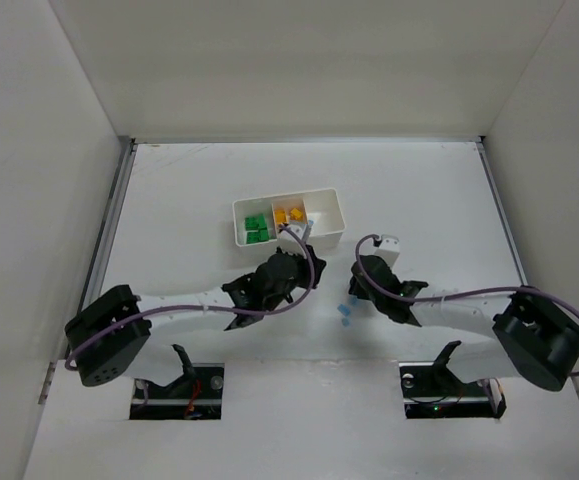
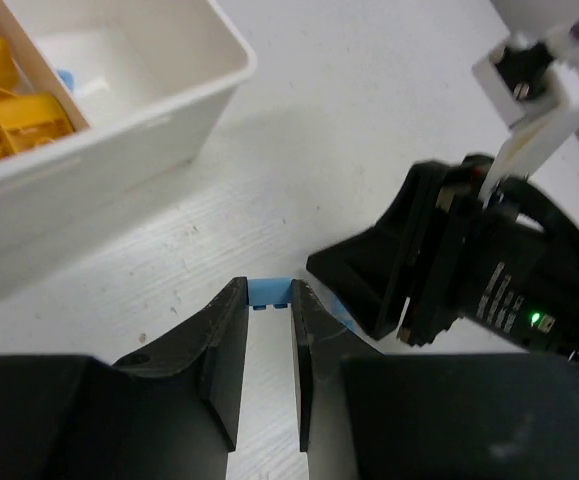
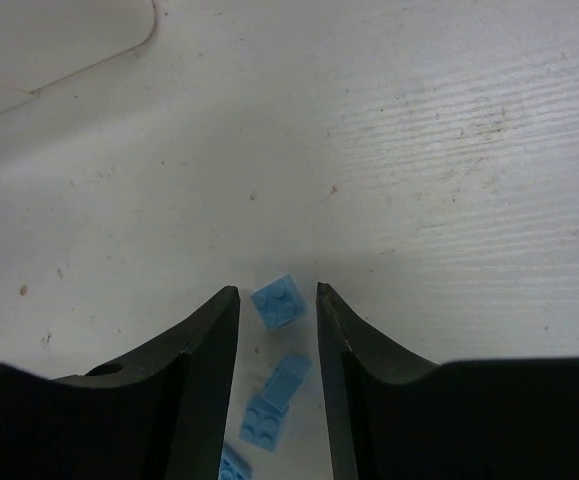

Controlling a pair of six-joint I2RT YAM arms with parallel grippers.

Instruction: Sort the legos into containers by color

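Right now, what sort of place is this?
Likely a robotics lab test cell: a table boxed in by white walls, left arm and right arm mounted at its near edge, and a tray of sorted bricks.

Tray: white rectangular plastic tray [image 1: 321, 214], plain.
Tray's left compartment: small green plastic bricks [image 1: 257, 228].
Tray's middle compartment: small yellow-orange plastic bricks [image 1: 289, 214].
Just off the tray's corner: small pale blue plastic brick [image 2: 270, 292].
Farther from the tray: more pale blue studded bricks [image 3: 278, 301].
Table: white tabletop [image 3: 449, 150], faint grey streaks, dark specks.
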